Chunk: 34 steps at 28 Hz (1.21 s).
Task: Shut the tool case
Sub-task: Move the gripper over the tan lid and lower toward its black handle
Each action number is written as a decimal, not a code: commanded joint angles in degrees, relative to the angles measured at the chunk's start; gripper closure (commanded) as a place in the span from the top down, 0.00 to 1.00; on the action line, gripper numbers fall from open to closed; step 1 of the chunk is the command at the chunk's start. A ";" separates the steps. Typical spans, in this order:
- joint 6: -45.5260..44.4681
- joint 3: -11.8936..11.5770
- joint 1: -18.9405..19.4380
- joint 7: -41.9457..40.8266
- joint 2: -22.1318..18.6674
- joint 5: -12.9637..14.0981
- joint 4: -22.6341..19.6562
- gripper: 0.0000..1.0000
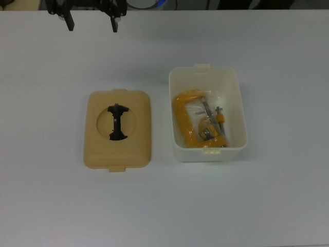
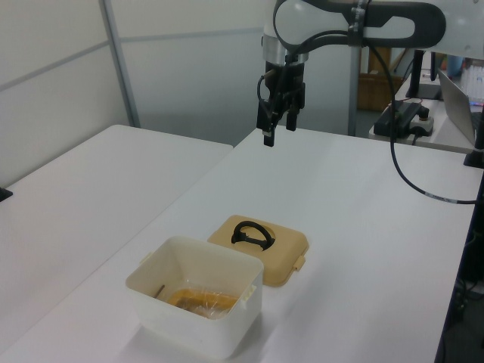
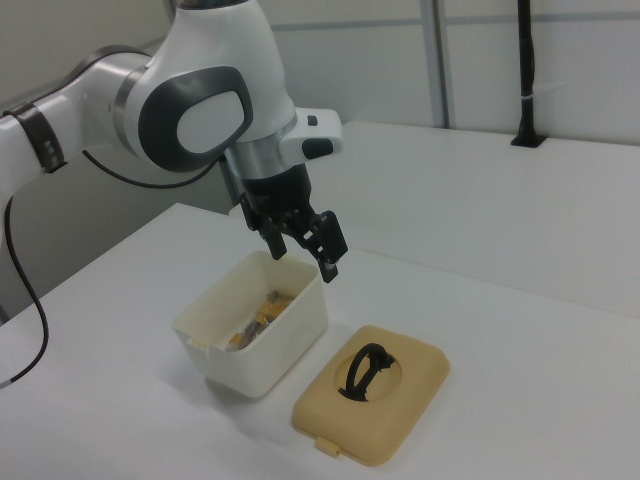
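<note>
The tool case [image 1: 207,114] is found open on the white table [image 1: 51,206], its white box and its tan lid [image 1: 117,129] lying side by side but apart, with a strip of bare table between them. In the top view the box is seen to the right of the lid; in the left view the box stands nearer the camera and the lid behind it. The lid is laid flat with its round recess facing up, and the black handle [image 1: 117,122] is seen standing across that recess. Inside the box a yellow clamp [image 1: 198,123] is observed, with some small metal parts beside it. The gripper [image 1: 91,21] is held in the air, well apart from both pieces of the case and touching neither. In the top view it is placed at the upper edge, beyond the far side of the lid and somewhat toward the top view's left of it. Its two black fingers [image 1: 68,21] are seen pointing downward and spread apart, with nothing between them. In the right view the gripper [image 3: 303,252] appears in front of the box's far rim, though the other views show it well clear of the box.
</note>
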 commanded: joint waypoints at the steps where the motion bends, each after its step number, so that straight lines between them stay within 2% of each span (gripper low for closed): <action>1: 1.33 -0.01 -0.68 -3.34 -0.29 -0.07 -0.84 1.00; 8: 1.85 0.51 -0.16 -3.81 1.12 -0.25 -1.28 1.00; 12: 5.19 0.51 0.10 -3.55 1.82 -0.16 -2.59 1.00; 18: 10.28 0.60 0.63 -1.79 6.56 -0.42 -3.12 1.00; 23: 13.89 0.60 1.60 -1.09 9.29 -1.56 -3.30 1.00; 30: 18.28 0.51 2.47 -0.22 12.72 -1.83 -3.65 1.00; 34: 20.83 0.60 3.18 3.03 13.69 -4.28 -4.35 1.00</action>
